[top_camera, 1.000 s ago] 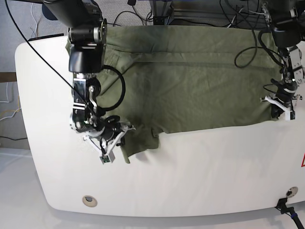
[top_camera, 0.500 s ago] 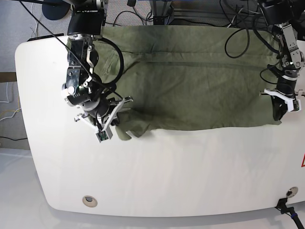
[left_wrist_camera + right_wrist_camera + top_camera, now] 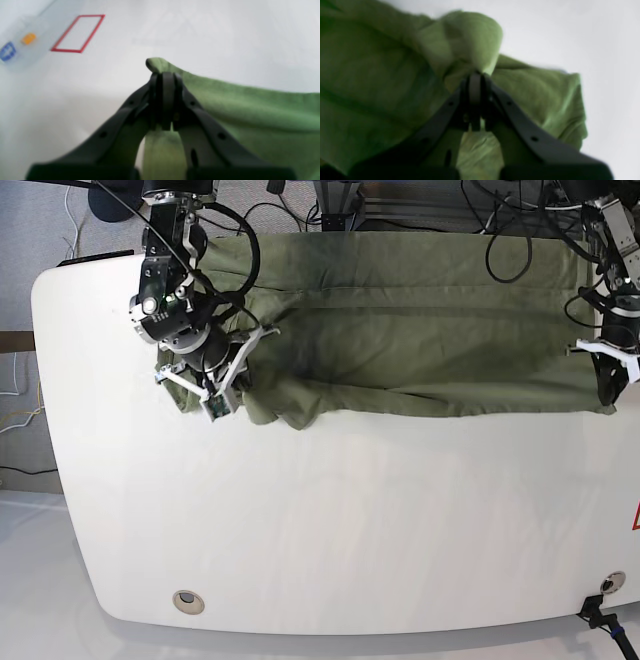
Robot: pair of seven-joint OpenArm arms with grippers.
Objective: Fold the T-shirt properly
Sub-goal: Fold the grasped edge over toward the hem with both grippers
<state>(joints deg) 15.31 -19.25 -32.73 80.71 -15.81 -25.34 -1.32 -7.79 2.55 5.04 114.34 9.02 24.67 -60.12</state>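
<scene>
Olive-green T-shirt (image 3: pixel 420 330), doubled lengthwise along table's far edge, bunched left

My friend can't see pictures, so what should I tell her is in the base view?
Two robot arms each pinch one near corner of a green T-shirt that lies across the far part of a white table. The right claw holds a bunched corner at the picture's left. The left claw grips the corner at the picture's right.
</scene>
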